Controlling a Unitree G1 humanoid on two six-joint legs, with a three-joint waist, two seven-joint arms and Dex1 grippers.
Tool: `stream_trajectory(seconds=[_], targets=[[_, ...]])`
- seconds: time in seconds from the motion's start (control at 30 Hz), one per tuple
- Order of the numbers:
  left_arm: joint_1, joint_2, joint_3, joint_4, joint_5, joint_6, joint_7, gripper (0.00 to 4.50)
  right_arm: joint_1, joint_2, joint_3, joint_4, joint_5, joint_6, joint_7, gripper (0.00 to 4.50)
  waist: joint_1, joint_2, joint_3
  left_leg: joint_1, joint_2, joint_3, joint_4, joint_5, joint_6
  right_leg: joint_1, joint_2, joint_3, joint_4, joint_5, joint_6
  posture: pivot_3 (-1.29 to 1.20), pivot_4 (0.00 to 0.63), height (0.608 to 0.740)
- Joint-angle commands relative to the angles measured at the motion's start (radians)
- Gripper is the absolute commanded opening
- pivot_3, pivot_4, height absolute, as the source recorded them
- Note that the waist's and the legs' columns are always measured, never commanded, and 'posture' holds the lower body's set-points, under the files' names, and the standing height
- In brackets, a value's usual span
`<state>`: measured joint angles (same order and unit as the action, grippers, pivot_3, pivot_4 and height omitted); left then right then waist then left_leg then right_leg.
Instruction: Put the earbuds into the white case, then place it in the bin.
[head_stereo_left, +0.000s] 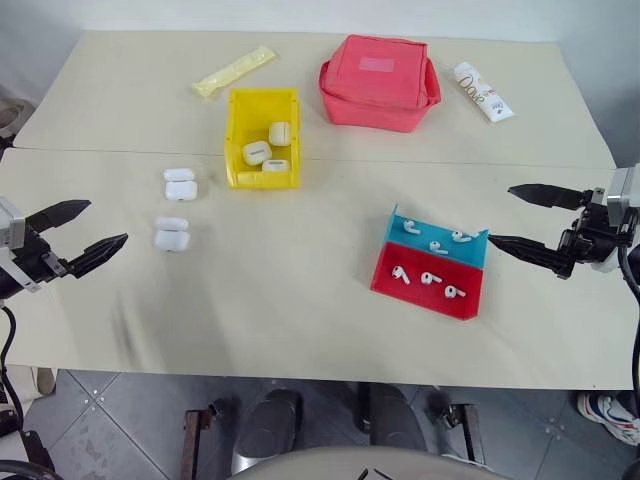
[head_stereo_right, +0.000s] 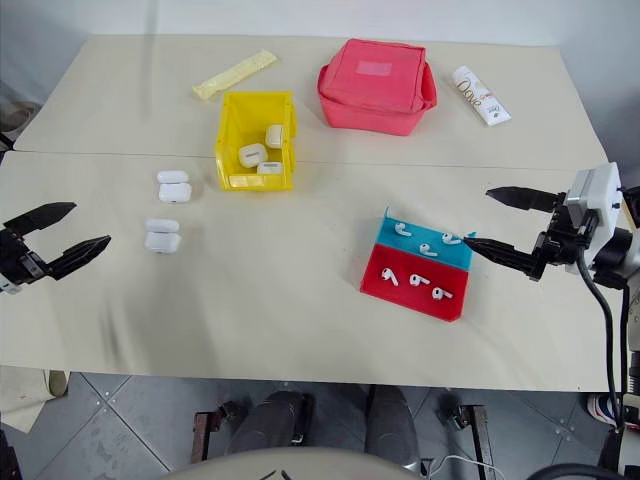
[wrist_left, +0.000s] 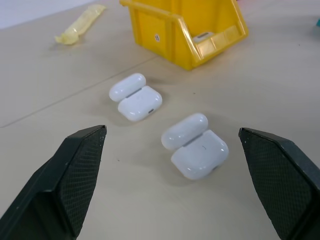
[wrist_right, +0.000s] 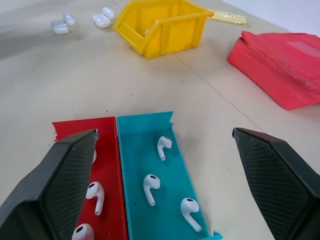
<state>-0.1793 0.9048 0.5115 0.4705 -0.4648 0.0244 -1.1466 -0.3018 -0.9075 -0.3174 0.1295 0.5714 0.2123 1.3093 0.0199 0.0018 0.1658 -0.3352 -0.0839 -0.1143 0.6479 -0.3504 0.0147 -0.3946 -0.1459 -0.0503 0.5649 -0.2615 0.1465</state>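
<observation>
1. Both hands hang spread wide and empty over the table (head_stereo_left: 300, 290) — the left hand (head_stereo_left: 82, 233) just beside the two open white cases, the right hand (head_stereo_left: 528, 218) just beside the red-and-blue tray (head_stereo_left: 432, 299).
2. The earbuds (wrist_right: 151, 188) lie loose in the tray, three in the blue half and three in the red. They are tiny, glossy and rounded with short stems, so a pinch by the broad black fingers could, I judge, squirt one out or flick it off the tray's low edge.
3. The nearer white case (wrist_left: 195, 146) and a second case (wrist_left: 136, 96) lie with lids flipped back, well apart from the tray. Smooth and light as they look, either might skid on the table when a bud is pressed in, or its lid might snap shut early.
4. The yellow bin (head_stereo_left: 262, 137), a tall-walled hard plastic box, stands just beyond the cases and already holds several white cases (head_stereo_left: 257, 152) — look-alikes, so the wrong one could be picked.
5. A bud dropped in crooked would likely keep the lid from closing.
6. Further back lie a soft pink-red zip pouch (head_stereo_left: 379, 82), a white tube (head_stereo_left: 483, 91) and a pale yellow crinkled packet (head_stereo_left: 233, 71), none in the way.
</observation>
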Motion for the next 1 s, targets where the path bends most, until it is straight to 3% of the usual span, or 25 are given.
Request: stream_trajectory(seconds=[0.03, 0.17, 0.3, 0.53, 0.8, 1.0], targets=[[0.052, 0.037, 0.063, -0.06, -0.033, 0.057, 0.009, 4.5, -0.036, 0.003, 0.008, 0.015, -0.004, -0.025, 0.021, 4.48, -0.001, 0.0, 0.0, 0.0, 0.0, 0.0, 0.0, 0.0, 0.0, 0.0, 0.0, 0.0, 0.0, 0.0, 0.0, 0.0, 0.15, 0.74], [0.176, 0.039, 0.152, -0.141, -0.05, 0.113, 0.03, 4.5, -0.092, 0.011, 0.045, 0.06, -0.019, -0.036, 0.045, 4.48, -0.005, 0.0, 0.0, 0.0, 0.002, 0.0, 0.0, 0.0, -0.001, 0.0, 0.001, 0.0, 0.0, 0.0, -0.001, 0.0, 0.15, 0.74], [0.427, 0.023, 0.271, -0.267, -0.011, 0.191, 0.066, 4.5, -0.183, 0.022, 0.103, 0.133, -0.048, -0.052, 0.096, 4.48, -0.024, 0.0, 0.0, 0.0, 0.003, 0.002, 0.0, -0.002, 0.0, -0.001, 0.0, 0.002, -0.001, -0.001, -0.001, 0.0, 0.15, 0.74], [0.66, -0.068, 0.393, -0.409, -0.035, 0.213, 0.08, 4.5, -0.302, 0.041, 0.169, 0.24, -0.088, -0.086, 0.164, 4.48, -0.016, 0.0, 0.0, 0.0, 0.007, 0.003, 0.0, -0.005, -0.005, 0.0, 0.0, 0.002, -0.007, -0.001, -0.004, 0.0, 0.15, 0.74], [0.711, -0.101, 0.399, -0.565, -0.026, 0.249, 0.145, 4.5, -0.371, 0.075, 0.218, 0.281, -0.115, -0.122, 0.231, 4.48, -0.015, 0.0, 0.0, 0.0, 0.007, 0.003, 0.001, -0.006, -0.005, 0.0, 0.0, 0.001, -0.007, -0.001, -0.004, 0.0, 0.15, 0.74], [0.628, -0.058, 0.313, -0.856, -0.046, 0.574, 0.38, 4.5, -0.416, 0.109, 0.24, 0.295, -0.123, -0.132, 0.243, 4.48, -0.018, 0.0, 0.0, 0.0, 0.008, 0.003, 0.001, -0.006, -0.005, 0.0, 0.001, 0.002, -0.005, 0.0, -0.004, 0.0, 0.15, 0.74]])
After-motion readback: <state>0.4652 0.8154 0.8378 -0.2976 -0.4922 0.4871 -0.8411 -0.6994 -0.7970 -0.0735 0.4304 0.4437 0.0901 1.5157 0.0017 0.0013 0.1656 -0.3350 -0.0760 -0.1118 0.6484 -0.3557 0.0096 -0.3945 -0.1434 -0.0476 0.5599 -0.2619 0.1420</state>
